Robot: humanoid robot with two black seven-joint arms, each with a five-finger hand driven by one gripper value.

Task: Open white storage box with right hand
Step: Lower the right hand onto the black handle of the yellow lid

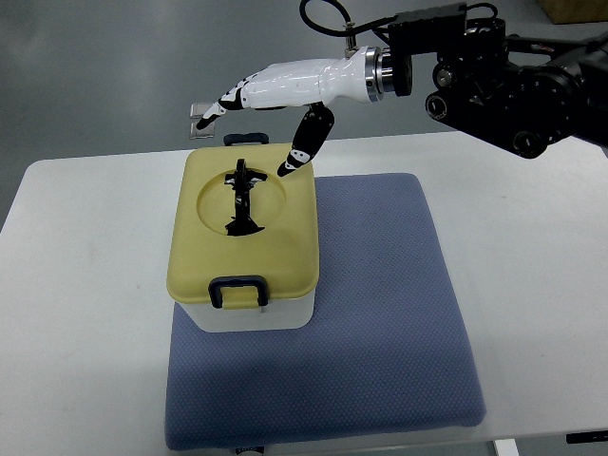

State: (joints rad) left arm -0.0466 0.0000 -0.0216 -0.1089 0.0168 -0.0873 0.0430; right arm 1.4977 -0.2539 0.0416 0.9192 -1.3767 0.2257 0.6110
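Top view: one box [249, 249], one right hand [261, 106], one mat [380, 313].
Box, yellow lid [214, 237] on, sits at mat's left edge on white bench [85, 285]; hand hovers above, fingers spread, empty. Grey floor behind.

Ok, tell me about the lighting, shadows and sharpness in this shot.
Top view: light is even and soft, with no harsh glare on the lid; the box throws a faint shadow onto the mat below it; the right hand and the handle are sharp; slight sheen on the hand's white shell.
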